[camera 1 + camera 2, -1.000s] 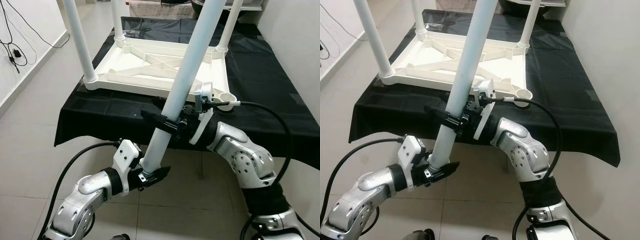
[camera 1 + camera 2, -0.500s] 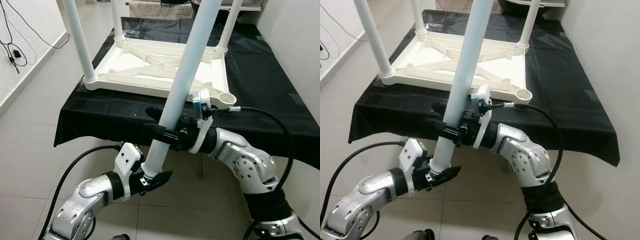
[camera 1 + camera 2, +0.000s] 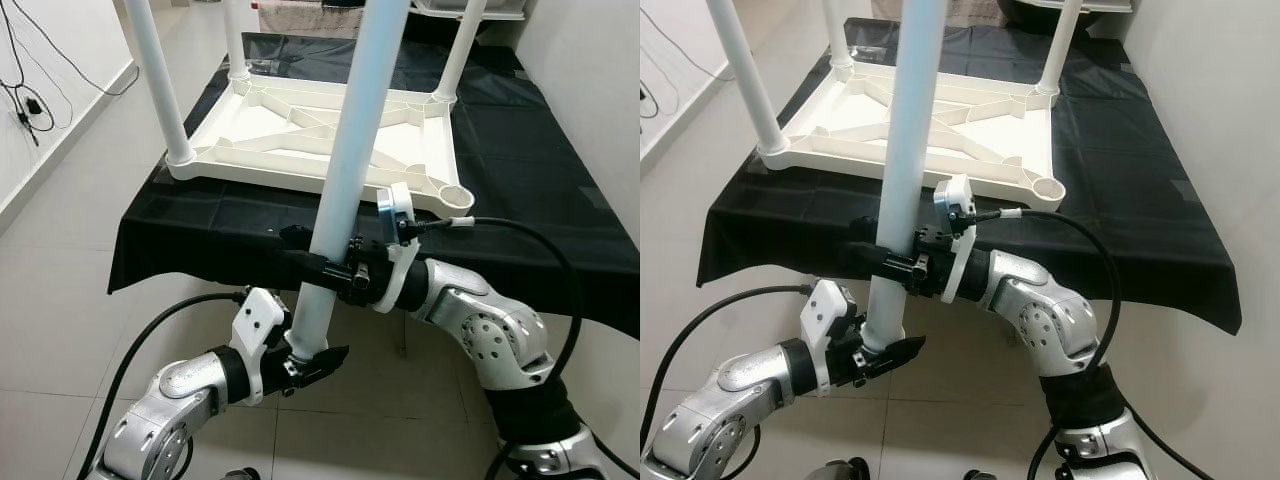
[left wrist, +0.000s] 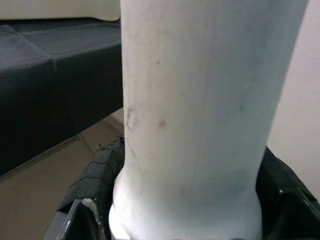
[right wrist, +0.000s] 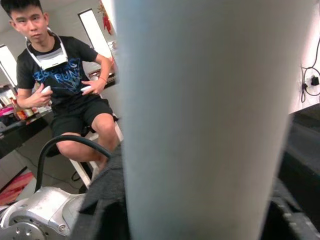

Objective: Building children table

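Both tools are clenched on the loose white leg (image 3: 345, 150): the left tool (image 3: 305, 362) at its flared bottom end, the right tool (image 3: 335, 272) just above. Its long axis stands nearly upright, near of the worktop (image 3: 520, 150). The empty corner socket (image 3: 455, 197) of the upturned tabletop (image 3: 300, 140), seemingly the target, lies at its near-right corner.

Room and surroundings: tiled indoor space, evenly lit.

Floor (image 3: 60, 250) of large pale beige tiles with thin grout lines. White wall (image 3: 45, 60) on the robot's left, with black cables (image 3: 20, 90) hanging against it and a plug at their lower end. Plain light wall (image 3: 590, 100) on the right. Worktop draped in a creased black cloth (image 3: 520, 150) whose edge hangs over the front. In the right wrist view, a person (image 5: 65, 100) in a dark T-shirt and shorts sits on a stool.
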You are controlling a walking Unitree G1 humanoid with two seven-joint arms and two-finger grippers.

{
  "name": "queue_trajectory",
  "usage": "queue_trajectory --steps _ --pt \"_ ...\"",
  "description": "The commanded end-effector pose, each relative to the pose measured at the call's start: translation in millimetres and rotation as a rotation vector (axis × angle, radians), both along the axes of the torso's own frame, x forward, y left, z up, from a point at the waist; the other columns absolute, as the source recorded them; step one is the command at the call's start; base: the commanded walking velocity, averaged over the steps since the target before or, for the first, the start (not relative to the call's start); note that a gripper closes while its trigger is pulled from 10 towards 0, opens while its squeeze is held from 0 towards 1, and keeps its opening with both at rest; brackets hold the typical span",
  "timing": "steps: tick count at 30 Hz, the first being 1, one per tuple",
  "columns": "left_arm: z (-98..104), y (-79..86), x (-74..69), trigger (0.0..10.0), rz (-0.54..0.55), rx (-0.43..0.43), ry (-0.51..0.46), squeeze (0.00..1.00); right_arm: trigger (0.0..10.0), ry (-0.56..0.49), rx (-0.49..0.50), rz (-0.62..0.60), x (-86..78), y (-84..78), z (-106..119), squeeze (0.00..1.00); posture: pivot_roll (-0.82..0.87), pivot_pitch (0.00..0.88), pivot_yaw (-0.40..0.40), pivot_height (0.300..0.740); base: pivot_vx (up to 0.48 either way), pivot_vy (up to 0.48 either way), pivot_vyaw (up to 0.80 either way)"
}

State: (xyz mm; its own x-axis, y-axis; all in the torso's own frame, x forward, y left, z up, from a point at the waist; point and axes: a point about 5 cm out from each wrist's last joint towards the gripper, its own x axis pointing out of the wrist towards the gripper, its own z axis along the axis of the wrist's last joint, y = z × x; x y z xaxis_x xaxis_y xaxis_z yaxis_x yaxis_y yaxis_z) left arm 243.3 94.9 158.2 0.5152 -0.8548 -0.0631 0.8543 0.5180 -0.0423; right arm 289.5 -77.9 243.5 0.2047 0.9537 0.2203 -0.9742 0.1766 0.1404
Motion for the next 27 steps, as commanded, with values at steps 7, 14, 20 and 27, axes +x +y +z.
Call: queue_trajectory --steps 7,14,20,27 --pt "-3.3 -6.3 -7.7 10.0 -0.047 -0.004 0.038 0.00 0.0 -0.009 0.005 0.039 -5.0 3.4 1.6 0.00 0.08 0.181 -0.038 0.740 0.000 0.000 0.00" --pt "-8.3 -4.2 -7.9 10.0 -0.032 0.013 0.076 0.00 0.0 -0.011 0.006 0.039 -4.6 3.7 1.0 0.00 0.08 0.181 -0.036 0.740 0.000 0.000 0.00" --pt "-8.7 -3.8 -8.4 10.0 -0.038 0.015 0.079 0.00 2.0 -0.007 -0.007 0.030 -3.8 3.8 -1.4 0.00 0.08 0.180 -0.037 0.740 0.000 0.000 0.00" --pt "-8.9 -3.5 -10.0 10.0 -0.050 0.023 0.077 0.00 10.0 -0.016 -0.022 0.035 -4.3 3.7 -2.6 0.64 0.08 0.181 -0.038 0.740 0.000 0.000 0.00"
